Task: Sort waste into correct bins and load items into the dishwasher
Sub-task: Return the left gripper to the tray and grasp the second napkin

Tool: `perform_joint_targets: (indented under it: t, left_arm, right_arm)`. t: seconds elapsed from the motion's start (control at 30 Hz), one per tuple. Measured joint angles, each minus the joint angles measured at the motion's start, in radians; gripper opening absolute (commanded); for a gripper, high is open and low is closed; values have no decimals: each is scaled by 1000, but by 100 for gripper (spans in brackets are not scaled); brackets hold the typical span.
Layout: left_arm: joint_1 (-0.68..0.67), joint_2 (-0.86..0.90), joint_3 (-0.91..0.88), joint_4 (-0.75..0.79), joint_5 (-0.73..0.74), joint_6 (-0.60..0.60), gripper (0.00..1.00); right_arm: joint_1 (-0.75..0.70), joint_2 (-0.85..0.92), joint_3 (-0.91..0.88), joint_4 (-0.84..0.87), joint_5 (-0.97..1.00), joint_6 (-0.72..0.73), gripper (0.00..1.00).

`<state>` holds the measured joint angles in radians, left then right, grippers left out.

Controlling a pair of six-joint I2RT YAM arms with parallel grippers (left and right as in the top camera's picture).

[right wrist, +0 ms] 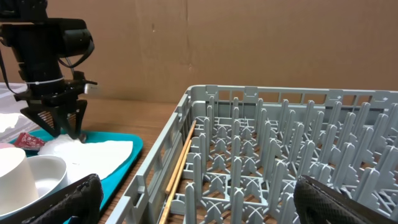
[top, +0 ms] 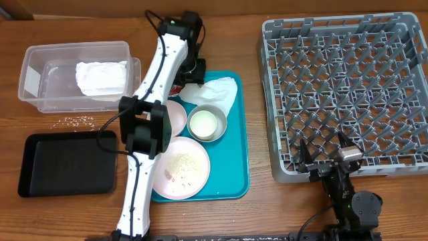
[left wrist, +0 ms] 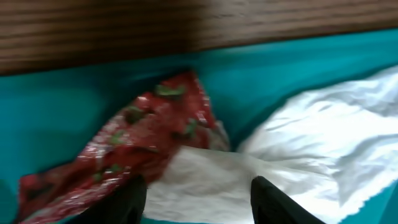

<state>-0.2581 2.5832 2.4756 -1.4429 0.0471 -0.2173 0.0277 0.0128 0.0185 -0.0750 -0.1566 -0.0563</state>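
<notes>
plainly, the print on the red scrap (left wrist: 143, 137) is too blurred to read. a brown wooden bench (top: 234, 27) carries everything, with a plain brown board wall (right wrist: 249, 43) behind. the left hand (left wrist: 202, 202) hangs at the 11 o'clock corner of the teal tray (top: 237, 154), its fingers (left wrist: 134, 199) apart on either side of a fold of white napkin (left wrist: 311, 143), the scrap just at their 10 o'clock; whether they press the fold i cannot tell. the right hand (right wrist: 205, 205) is spread wide, nothing in it, at the 6 o'clock rim of the grey dish rack (top: 281, 100). a second napkin (top: 100, 77) lies in the clear tub (top: 40, 73).
</notes>
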Motion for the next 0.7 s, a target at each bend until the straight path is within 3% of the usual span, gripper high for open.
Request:
perform_joint_targets:
  t: [0.3, 0.63, 0.7]
  left_arm:
    - [43, 0, 0, 0, 63, 31, 56]
    - [2, 0, 0, -1, 163, 61, 56]
    - [-4, 0, 0, -1, 167, 64, 47]
  right_arm:
    - [0, 0, 0, 0, 0, 0, 100]
    - [0, 0, 0, 0, 0, 0, 100]
    - [0, 0, 0, 0, 0, 0, 100]
